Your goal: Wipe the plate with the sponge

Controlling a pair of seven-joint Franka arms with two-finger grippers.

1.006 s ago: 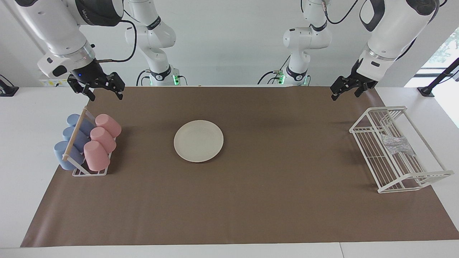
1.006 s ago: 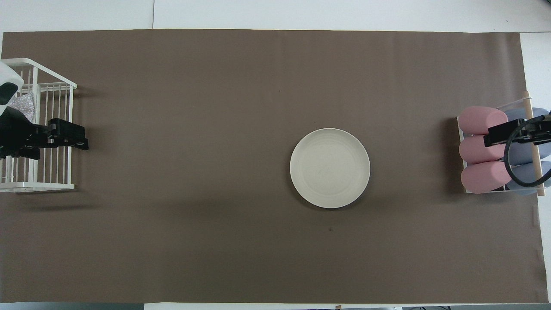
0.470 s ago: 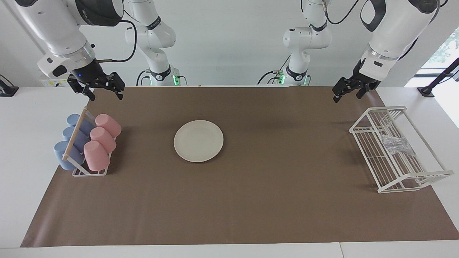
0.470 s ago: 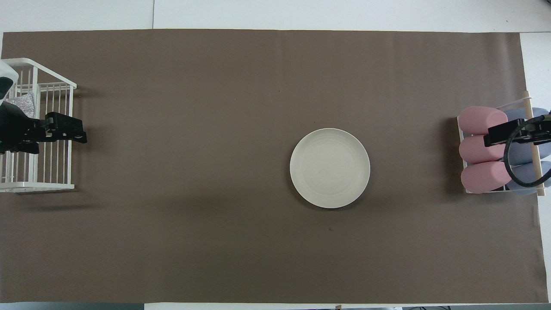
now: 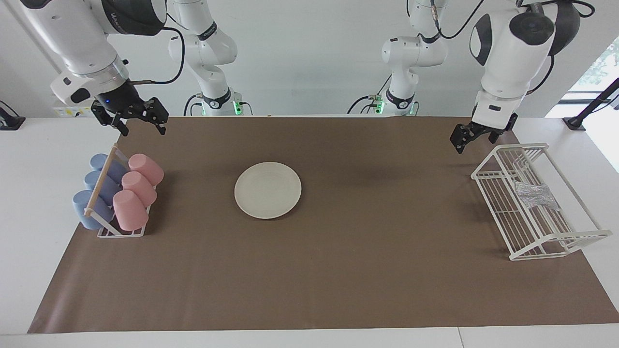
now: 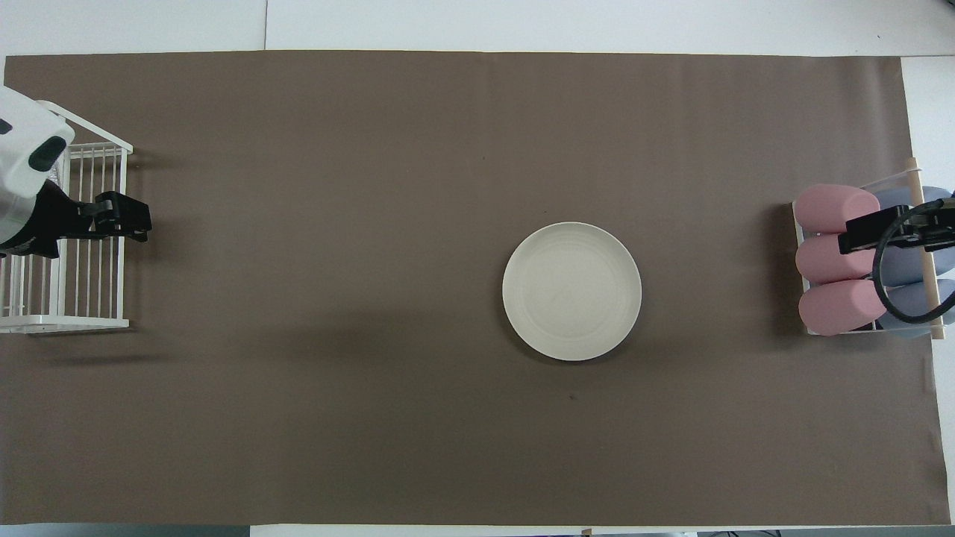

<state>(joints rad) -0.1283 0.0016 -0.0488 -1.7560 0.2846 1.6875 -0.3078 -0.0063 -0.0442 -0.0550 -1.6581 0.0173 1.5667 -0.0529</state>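
since a second ago the left pincer [image 5: 471,137] has turned and drifted toward the white wire rack [image 5: 503,170], empty with its fingers apart; the right pincer [image 5: 140,122] waits over the cup holder's [image 5: 116,231] edge, also wide and empty. nothing is wiped yet: the crinkled silvery mesh sponge [image 5: 534,195] lies inside the rack (hidden in the overhead view), well apart from the smooth, round cream plate [image 5: 268,190] mid-tabletop. picking up, carrying and wiping all remain
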